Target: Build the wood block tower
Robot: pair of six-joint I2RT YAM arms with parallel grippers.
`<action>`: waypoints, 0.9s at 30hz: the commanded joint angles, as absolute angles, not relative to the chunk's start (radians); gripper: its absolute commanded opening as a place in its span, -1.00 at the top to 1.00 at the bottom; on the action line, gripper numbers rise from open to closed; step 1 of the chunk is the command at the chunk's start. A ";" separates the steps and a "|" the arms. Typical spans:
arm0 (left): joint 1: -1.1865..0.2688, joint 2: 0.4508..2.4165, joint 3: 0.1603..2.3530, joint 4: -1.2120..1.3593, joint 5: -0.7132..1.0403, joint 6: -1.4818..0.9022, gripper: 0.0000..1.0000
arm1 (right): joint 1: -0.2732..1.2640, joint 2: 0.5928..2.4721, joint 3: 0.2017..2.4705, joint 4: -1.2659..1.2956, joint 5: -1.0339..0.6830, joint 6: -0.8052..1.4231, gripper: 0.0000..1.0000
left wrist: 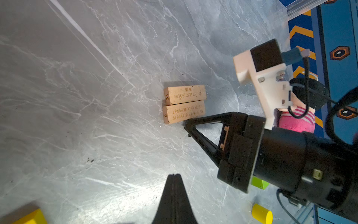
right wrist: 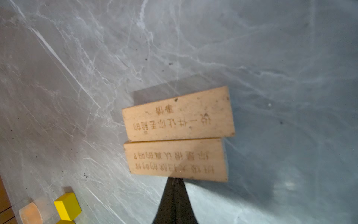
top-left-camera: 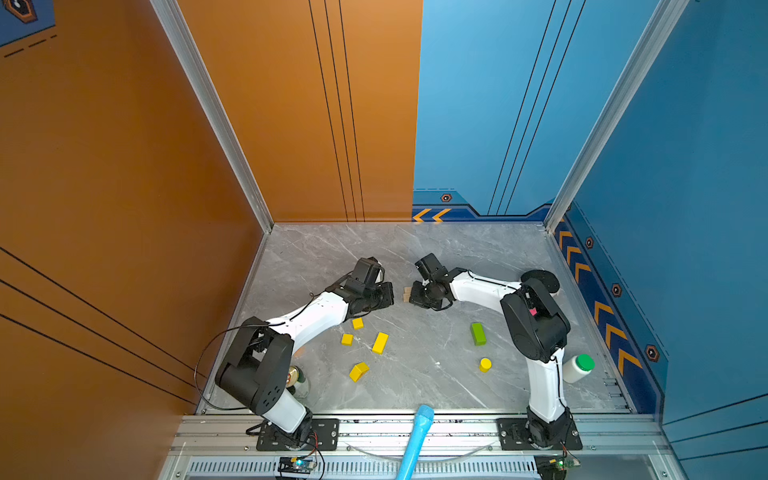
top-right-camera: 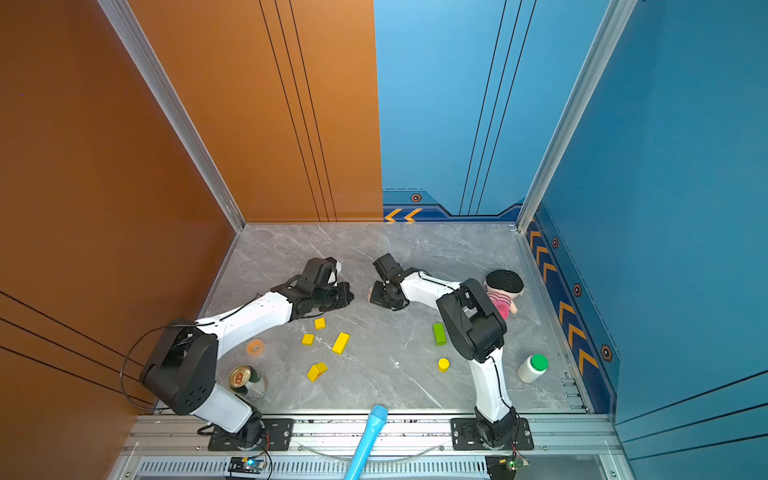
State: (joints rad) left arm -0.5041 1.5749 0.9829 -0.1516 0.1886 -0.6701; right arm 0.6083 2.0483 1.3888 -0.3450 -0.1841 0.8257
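Right wrist: flat printed tan planks touching on veined marble.

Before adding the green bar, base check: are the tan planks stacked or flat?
Flat, side by side: tan planks lie printed faces up, long edges touching.

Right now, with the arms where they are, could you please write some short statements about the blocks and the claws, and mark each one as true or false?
1. The tan planks lie flat, side by side and touching. True.
2. The green bar rests on top of the planks. False: the green bar lies alone on the table, apart from the planks, and nothing is stacked on them.
3. The left claw and the right claw are both shut and hold nothing. True.
4. The left claw carries the yellow cylinder. False: the yellow cylinder stands on the table, on the right arm's side.
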 commanded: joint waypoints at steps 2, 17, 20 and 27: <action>-0.502 1.607 1.002 -0.176 0.211 -0.665 1.00 | 0.609 2.059 1.390 -0.332 -0.203 0.848 1.00; -0.506 1.794 1.117 -0.173 0.238 -0.646 1.00 | 0.530 1.815 1.267 -0.407 -0.184 0.773 1.00; -0.506 1.832 1.145 -0.180 0.236 -0.641 1.00 | 0.484 1.829 1.277 -0.409 -0.204 0.751 1.00; -0.502 1.902 1.197 -0.230 0.228 -0.634 1.00 | 0.414 1.924 1.350 -0.399 -0.270 0.703 1.00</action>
State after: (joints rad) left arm -0.5041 1.8790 1.1664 -0.1799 0.2260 -0.6567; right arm 0.4244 1.8793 1.3071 -0.3706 -0.2276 0.7483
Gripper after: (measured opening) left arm 0.044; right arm 0.047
